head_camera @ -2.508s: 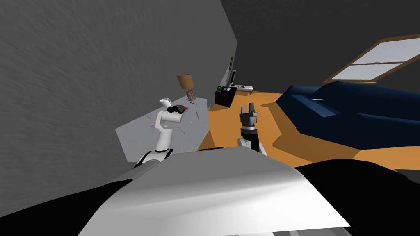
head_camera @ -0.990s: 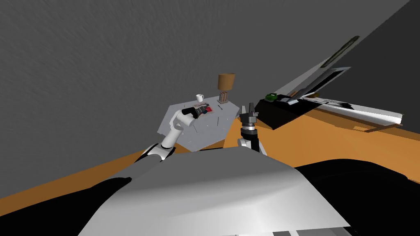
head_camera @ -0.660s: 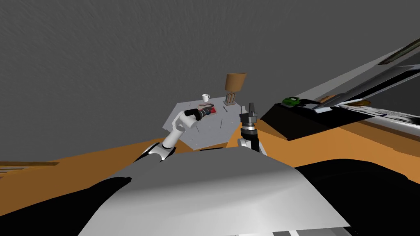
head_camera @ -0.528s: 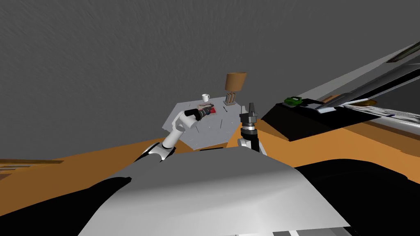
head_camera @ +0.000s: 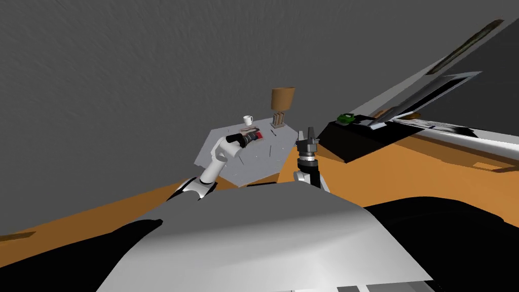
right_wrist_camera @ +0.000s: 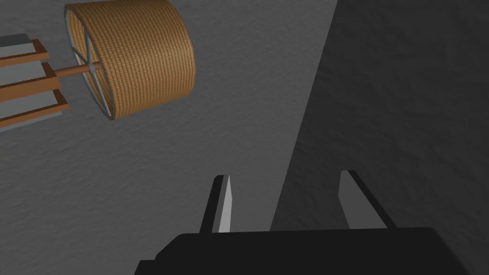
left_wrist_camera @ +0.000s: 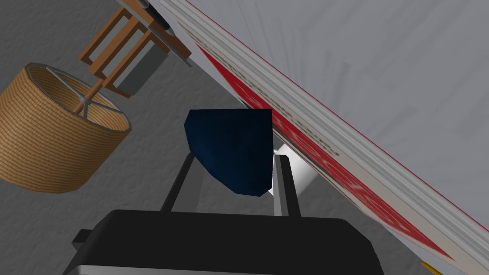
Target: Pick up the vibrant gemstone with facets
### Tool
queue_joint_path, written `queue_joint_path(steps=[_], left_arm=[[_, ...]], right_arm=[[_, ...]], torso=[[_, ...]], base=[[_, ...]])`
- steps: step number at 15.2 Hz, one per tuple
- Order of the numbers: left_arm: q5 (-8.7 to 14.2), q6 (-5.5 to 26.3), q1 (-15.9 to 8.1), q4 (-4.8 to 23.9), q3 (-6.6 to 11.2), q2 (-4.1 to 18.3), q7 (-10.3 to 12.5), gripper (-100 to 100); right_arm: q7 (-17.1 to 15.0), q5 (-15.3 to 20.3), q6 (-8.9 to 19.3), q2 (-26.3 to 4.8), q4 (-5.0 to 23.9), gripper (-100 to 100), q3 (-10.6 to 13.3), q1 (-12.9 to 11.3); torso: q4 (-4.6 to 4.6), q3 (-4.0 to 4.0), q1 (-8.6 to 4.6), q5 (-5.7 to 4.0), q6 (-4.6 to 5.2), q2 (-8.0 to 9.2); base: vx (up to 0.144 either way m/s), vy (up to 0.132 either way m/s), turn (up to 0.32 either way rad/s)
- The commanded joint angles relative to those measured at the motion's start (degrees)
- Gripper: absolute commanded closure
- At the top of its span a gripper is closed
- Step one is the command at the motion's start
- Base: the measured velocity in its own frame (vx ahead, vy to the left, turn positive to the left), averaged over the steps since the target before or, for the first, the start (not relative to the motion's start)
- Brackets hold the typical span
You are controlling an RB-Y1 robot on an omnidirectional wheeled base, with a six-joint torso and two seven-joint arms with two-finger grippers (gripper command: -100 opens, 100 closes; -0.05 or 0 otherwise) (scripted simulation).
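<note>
Left gripper [left_wrist_camera: 235,156]: blades clamped on dark blue faceted gemstone [left_wrist_camera: 229,143], just beside book [left_wrist_camera: 334,157] near table [head_camera: 253,163] far edge; right gripper [right_wrist_camera: 286,175] agape, empty.

Book [left_wrist_camera: 344,148] crowds the left gripper [left_wrist_camera: 235,156] and its gripped blue gemstone [left_wrist_camera: 229,143] on one side; away from the book, open room out to the lamp [left_wrist_camera: 57,138]
</note>
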Motion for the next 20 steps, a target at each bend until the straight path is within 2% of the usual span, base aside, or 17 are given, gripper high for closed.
queue_joint_path(steps=[1,2,3,5,6,7,8,9,10,11,13,14,16,17,19,20], left_arm=[[-2.2,1.4,0.7,-0.2,1.99,0.0,1.0,100],[-2.2,1.4,0.7,-0.2,1.99,0.0,1.0,100],[-4.6,2.7,1.5,0.2,4.49,-0.2,2.1,100],[-5.0,2.7,1.5,0.2,4.67,-0.2,2.1,100],[-7.0,4.0,2.3,0.6,7.35,-0.3,3.2,100],[-7.7,4.0,2.3,0.6,7.36,-0.3,3.2,100],[-9.0,5.3,3.1,1.0,9.47,-0.5,4.3,100],[-10.5,5.3,3.1,1.0,10.04,-0.5,4.3,100],[-10.5,5.3,3.1,1.0,10.04,-0.5,4.3,100],[-13.0,6.6,3.9,1.4,12.08,-0.7,5.4,100],[-13.2,6.6,3.9,1.4,12.72,-0.7,5.4,100],[-15.6,7.8,4.7,1.8,15.05,-0.8,6.5,100],[-16.0,7.8,4.7,1.8,15.41,-0.8,6.5,100],[-18.4,9.1,5.5,2.2,17.79,-1.0,7.6,100],[-18.7,9.1,5.5,2.2,18.09,-1.0,7.6,100],[-21.1,10.4,6.3,2.5,20.55,-1.1,8.7,100]], right_arm=[[0.0,0.0,0.0,0.0,0.0,0,0.0,0.0],[0.0,0.0,0.0,0.0,0.0,0,0.0,0.0],[0.0,0.0,0.0,0.0,0.0,0,0.0,0.0],[0.0,0.0,0.0,0.0,0.0,0,0.0,0.0],[0.0,0.0,0.0,0.0,0.0,0,0.0,0.0],[0.0,0.0,0.0,0.0,0.0,0,0.0,0.0],[0.0,0.0,0.0,0.0,0.0,0,0.0,0.0],[0.0,0.0,0.0,0.0,0.0,0,0.0,0.0],[0.0,0.0,0.0,0.0,0.0,0,0.0,0.0],[0.0,0.0,0.0,0.0,0.0,0,0.0,0.0],[0.0,0.0,0.0,0.0,0.0,0,0.0,0.0],[0.0,0.0,0.0,0.0,0.0,0,0.0,0.0],[0.0,0.0,0.0,0.0,0.0,0,0.0,0.0],[0.0,0.0,0.0,0.0,0.0,0,0.0,0.0],[0.0,0.0,0.0,0.0,0.0,0,0.0,0.0],[0.0,0.0,0.0,0.0,0.0,0,0.0,0.0]], torso=[[0.00,0.00,0.00,0.00,0.00,0.00],[0.03,0.04,0.04,0.01,0.02,0.05],[0.02,0.03,-0.08,-0.01,0.05,0.02],[0.04,0.06,-0.09,-0.03,0.05,0.07],[0.03,0.03,-0.14,-0.03,0.04,0.02],[0.01,0.02,-0.11,-0.04,0.05,0.02],[0.03,0.05,-0.09,-0.03,0.04,0.06],[0.02,0.05,-0.02,-0.02,0.06,0.08],[0.02,0.06,0.01,-0.01,0.05,0.09],[0.05,0.07,-0.08,-0.03,0.05,0.07],[0.02,0.08,-0.14,-0.04,0.02,0.13],[0.05,0.07,-0.16,-0.06,0.00,0.07],[0.04,0.08,-0.08,-0.04,0.00,0.11],[0.03,0.04,-0.16,-0.05,0.06,0.02],[0.03,0.06,-0.10,-0.04,0.04,0.08],[0.04,0.05,-0.14,-0.05,0.02,0.04]], base=[[-0.096,0.153,-0.485],[-0.065,0.107,-0.462],[-0.087,0.107,-0.534],[-0.088,0.111,-0.460],[-0.096,0.111,-0.488],[-0.111,0.119,-0.521],[-0.110,0.143,-0.551],[-0.120,0.142,-0.575],[-0.111,0.092,-0.507],[-0.130,0.075,-0.489],[-0.123,0.068,-0.448],[-0.127,0.090,-0.403],[-0.113,0.071,-0.467],[-0.122,0.064,-0.523],[-0.132,0.068,-0.455],[-0.135,0.057,-0.429]])
